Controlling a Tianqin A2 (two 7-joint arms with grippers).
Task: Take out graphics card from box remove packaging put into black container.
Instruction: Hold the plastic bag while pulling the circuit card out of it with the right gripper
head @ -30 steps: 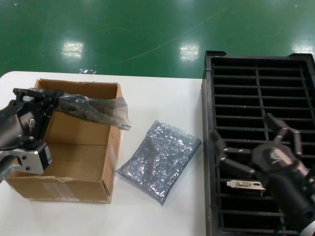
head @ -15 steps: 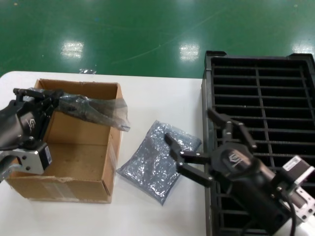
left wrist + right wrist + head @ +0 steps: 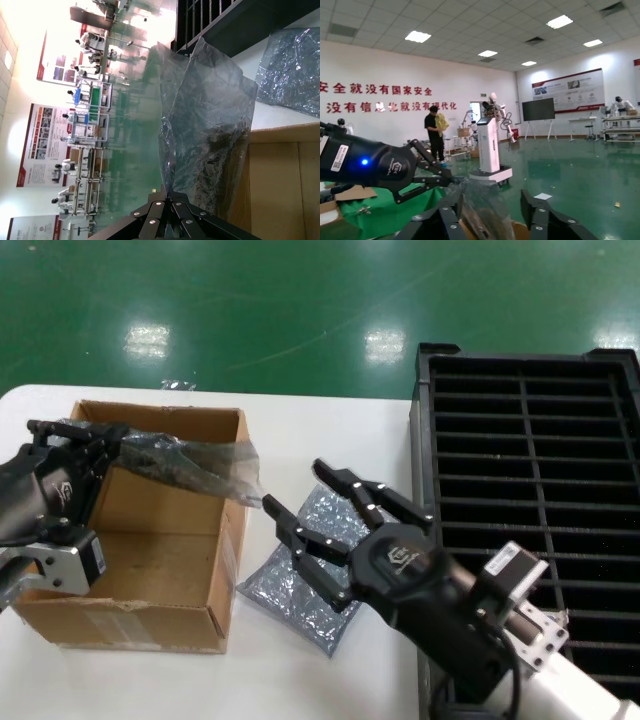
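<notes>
My left gripper (image 3: 118,440) is shut on one end of the packaging (image 3: 195,465), a crinkly translucent bag held level above the open cardboard box (image 3: 130,620). In the left wrist view the gripper (image 3: 170,192) pinches the packaging (image 3: 215,125), and a dark flat shape shows through it, likely the graphics card. My right gripper (image 3: 295,485) is open at the bag's free end, by the box's right wall. In the right wrist view its fingers (image 3: 451,212) stand either side of the bag (image 3: 485,205). The black container (image 3: 530,370) stands at the right.
Another grey-silver bag (image 3: 275,585) lies flat on the white table (image 3: 330,430) between box and crate, partly under my right gripper. My right arm (image 3: 470,620) crosses the crate's near left corner. Green floor lies beyond the table's far edge.
My right gripper swung left from above the crate, across the table, to the free end of the held bag. My left gripper and the bag stayed still.
</notes>
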